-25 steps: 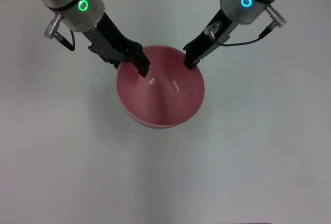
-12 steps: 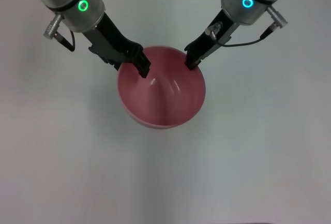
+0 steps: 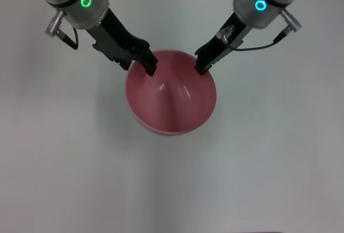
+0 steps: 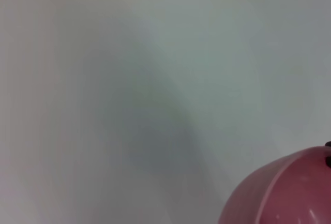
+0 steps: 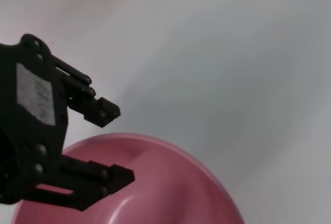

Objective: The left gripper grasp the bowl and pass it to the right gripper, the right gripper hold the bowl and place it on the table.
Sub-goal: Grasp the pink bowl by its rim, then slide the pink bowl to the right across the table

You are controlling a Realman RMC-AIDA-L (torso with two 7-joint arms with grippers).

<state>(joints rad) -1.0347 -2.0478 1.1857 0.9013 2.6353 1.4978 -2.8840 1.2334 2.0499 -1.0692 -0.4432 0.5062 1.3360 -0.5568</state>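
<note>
Comparing with a second ago, you can see the bowl (image 3: 171, 101) has drifted toward the right arm's side, above the bench (image 3: 279, 152). The right end effector (image 3: 202, 67) is clamped on the bowl's far rim and appears to carry it. In the right wrist view, the left end effector (image 3: 146, 65) straddles the opposite rim with its fingers spread and the outer one clear of it. Judge the handover made; your placing on the bench comes next.
</note>
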